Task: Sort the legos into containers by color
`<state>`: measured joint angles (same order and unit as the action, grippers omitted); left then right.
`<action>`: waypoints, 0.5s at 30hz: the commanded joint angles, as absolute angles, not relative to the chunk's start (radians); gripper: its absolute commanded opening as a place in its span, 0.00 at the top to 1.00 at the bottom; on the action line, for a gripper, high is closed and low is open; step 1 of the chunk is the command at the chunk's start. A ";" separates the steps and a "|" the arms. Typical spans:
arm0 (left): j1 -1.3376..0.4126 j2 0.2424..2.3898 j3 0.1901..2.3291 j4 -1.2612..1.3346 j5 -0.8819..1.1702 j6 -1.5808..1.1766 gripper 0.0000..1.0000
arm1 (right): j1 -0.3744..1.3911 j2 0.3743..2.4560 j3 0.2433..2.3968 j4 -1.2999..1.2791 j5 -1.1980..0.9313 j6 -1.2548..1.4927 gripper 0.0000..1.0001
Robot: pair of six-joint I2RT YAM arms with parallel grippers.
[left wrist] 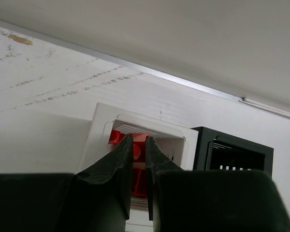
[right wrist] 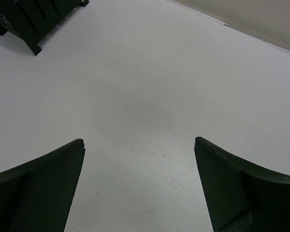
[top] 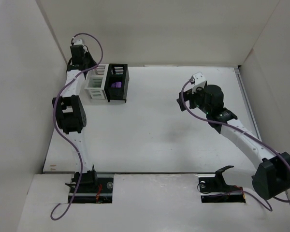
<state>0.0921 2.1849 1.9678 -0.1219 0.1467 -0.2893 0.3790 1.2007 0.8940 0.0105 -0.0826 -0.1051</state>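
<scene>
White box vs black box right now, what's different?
The white box holds red bricks; the black box holds a purple brick. The shut left gripper hangs over the white box, not the black box. Both are square, slatted and touching side by side.

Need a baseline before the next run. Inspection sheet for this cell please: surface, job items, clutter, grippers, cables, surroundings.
Surface: white table, faint scuffs, one brownish mark.
Job's things: white box and black box joined, far left; red bricks in the white box, purple brick in the black box; no loose bricks seen.
Clutter: nothing seen.
Grippers: left gripper shut above the white box; right gripper open over bare table.
Cables: left cable and right cable, both purple, loop along the arms.
Surroundings: white walls on three sides.
</scene>
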 commanded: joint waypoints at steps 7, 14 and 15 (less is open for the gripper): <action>0.092 2.166 1.990 -0.067 0.183 -0.301 0.43 | 0.362 1.224 0.960 0.034 -0.087 -0.078 0.00; 0.092 2.082 1.951 -0.097 0.183 -0.310 0.13 | 0.344 1.256 0.980 0.034 -0.106 -0.069 0.00; 0.092 2.039 1.938 -0.097 0.192 -0.310 0.11 | 0.344 1.256 0.980 0.034 -0.106 -0.069 0.00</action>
